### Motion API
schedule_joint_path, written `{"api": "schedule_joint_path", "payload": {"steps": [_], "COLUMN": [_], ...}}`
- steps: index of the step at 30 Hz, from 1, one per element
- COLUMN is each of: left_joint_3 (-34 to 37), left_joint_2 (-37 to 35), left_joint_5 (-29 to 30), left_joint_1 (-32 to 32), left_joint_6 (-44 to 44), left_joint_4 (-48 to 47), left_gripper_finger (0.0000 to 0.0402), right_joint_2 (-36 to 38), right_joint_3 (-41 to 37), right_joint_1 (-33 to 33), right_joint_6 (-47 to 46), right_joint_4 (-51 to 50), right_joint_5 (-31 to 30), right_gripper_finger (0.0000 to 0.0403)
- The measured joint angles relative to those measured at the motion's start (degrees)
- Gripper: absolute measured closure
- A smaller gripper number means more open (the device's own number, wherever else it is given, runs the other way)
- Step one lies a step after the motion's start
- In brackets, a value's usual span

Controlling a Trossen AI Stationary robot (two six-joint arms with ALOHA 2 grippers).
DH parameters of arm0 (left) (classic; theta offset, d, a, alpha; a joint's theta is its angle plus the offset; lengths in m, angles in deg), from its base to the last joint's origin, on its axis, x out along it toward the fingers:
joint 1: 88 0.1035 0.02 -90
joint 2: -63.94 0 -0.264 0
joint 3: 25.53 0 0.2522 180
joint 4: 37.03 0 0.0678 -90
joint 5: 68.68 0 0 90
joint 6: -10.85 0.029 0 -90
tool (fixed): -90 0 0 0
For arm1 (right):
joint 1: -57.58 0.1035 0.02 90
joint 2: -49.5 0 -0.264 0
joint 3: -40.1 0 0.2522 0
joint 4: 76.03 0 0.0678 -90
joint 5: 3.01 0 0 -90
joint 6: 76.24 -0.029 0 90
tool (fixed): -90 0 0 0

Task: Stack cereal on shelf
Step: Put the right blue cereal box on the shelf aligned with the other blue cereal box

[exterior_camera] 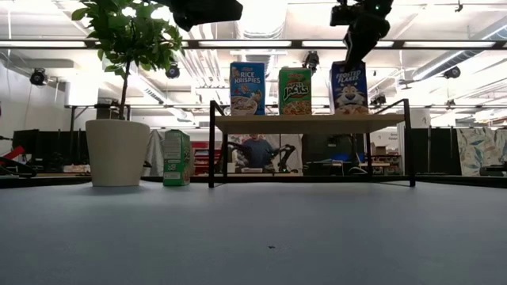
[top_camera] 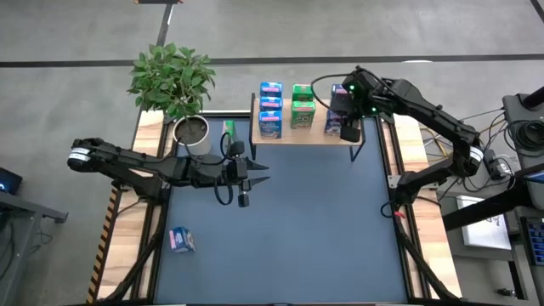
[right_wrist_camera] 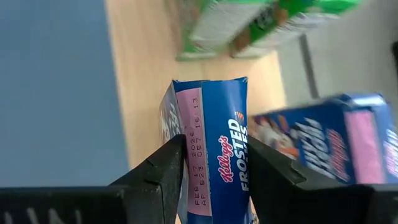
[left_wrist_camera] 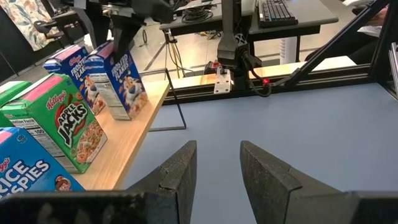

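On the light-wood shelf (top_camera: 306, 136) stand light blue Rice Krispies cereal boxes (top_camera: 270, 106), green Apple Jacks boxes (top_camera: 302, 106) and dark blue Frosted Flakes boxes (left_wrist_camera: 121, 78), all on their bases. My right gripper (right_wrist_camera: 214, 146) comes down over the shelf's right end (top_camera: 348, 127) and is shut on the front Frosted Flakes box (exterior_camera: 348, 89). A second Frosted Flakes box (right_wrist_camera: 336, 143) stands just beside it. My left gripper (left_wrist_camera: 217, 149) hovers open over the blue mat (top_camera: 259, 174), in front of the shelf, with nothing between its fingers. My right gripper pinches the front Frosted Flakes box near its pink top end (right_wrist_camera: 189, 155) between its two fingers, one on each side. The fingers (exterior_camera: 354, 57) slant down from above and from the table's right. The box stands upright with its base on the shelf plank (exterior_camera: 309, 123).
A potted plant (top_camera: 191, 132) stands at the far left, a green cereal box (exterior_camera: 177, 158) upright on the mat beside it. A light blue box (top_camera: 181, 240) lies flat near the front left. The middle of the blue mat (top_camera: 314, 229) is open room.
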Motion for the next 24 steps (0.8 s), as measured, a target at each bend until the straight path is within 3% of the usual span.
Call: {"api": "schedule_joint_path", "payload": {"steps": [11, 24], "left_joint_3": [0.0, 0.0], "left_joint_2": [0.0, 0.0], "left_joint_5": [0.0, 0.0], "left_joint_1": [0.0, 0.0], "left_joint_6": [0.0, 0.0], "left_joint_4": [-0.1, -0.5], "left_gripper_finger": [0.0297, 0.0297], "right_joint_2": [0.1, 0.1], "right_joint_3": [0.0, -0.4], "right_joint_1": [-6.3, -6.6], "right_joint_6": [3.4, 4.8], "right_joint_4": [0.7, 1.8], "right_joint_5": [1.2, 3.5], "right_gripper_finger": [0.0262, 0.0262]}}
